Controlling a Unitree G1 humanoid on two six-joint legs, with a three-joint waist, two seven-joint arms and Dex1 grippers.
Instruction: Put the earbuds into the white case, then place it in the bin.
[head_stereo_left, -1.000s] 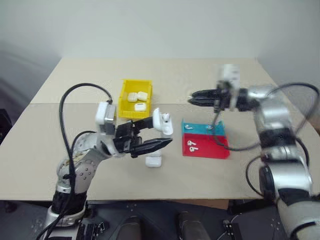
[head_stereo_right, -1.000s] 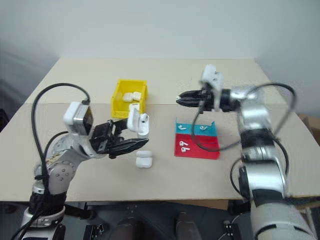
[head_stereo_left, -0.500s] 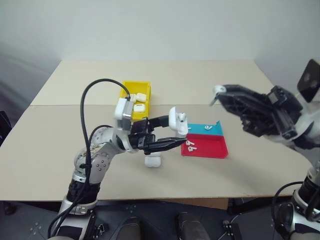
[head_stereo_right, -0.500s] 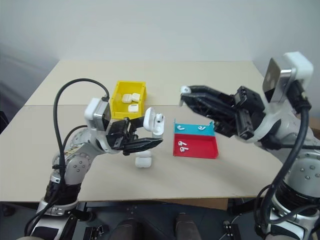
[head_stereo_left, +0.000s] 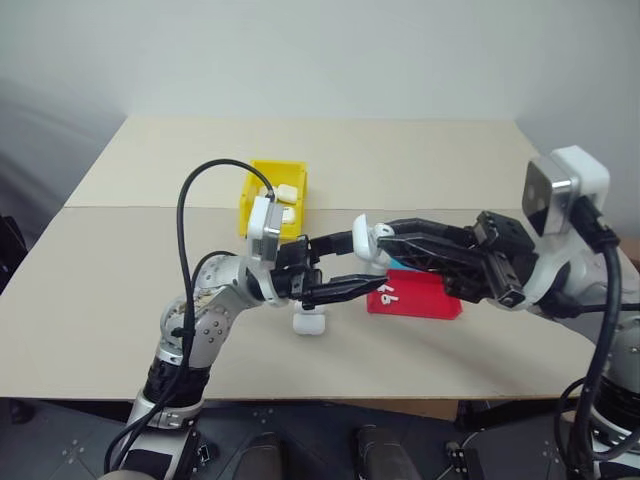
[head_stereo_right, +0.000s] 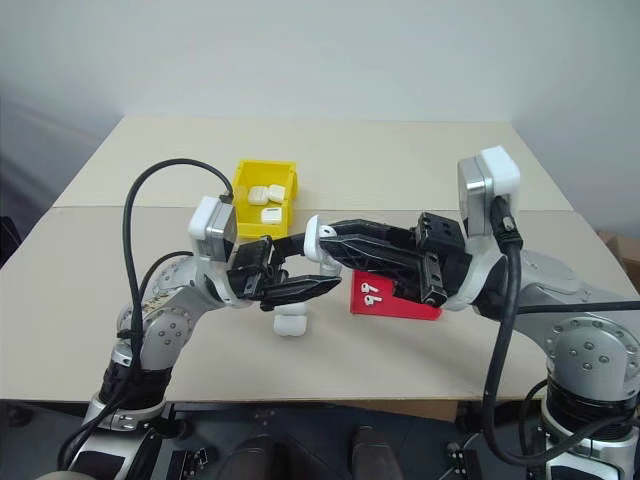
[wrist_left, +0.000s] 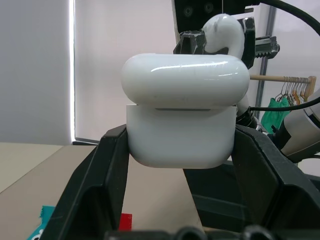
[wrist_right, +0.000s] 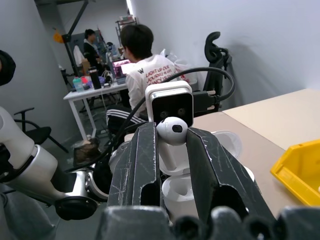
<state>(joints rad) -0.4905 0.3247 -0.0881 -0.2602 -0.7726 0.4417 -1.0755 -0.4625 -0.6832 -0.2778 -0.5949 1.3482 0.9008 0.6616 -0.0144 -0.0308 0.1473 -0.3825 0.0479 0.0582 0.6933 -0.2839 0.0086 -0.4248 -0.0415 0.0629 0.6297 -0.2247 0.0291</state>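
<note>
The right pincer (head_stereo_right: 318, 232), clenched on an earbud (wrist_right: 172, 130), has swung in to the white case (wrist_left: 182, 117) gripped by the left pincer (head_stereo_left: 360, 262) mid-frame, ready for insertion.

Both arms are crowding mid-table; spare case (head_stereo_right: 290, 322) and red tray (head_stereo_right: 400, 303) sitting beneath; far tabletop (head_stereo_right: 400, 160) lying open

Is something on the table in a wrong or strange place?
Yes. One closed white case lies alone on the bare table, outside the yellow bin that holds other cases and outside the red tray.
</note>
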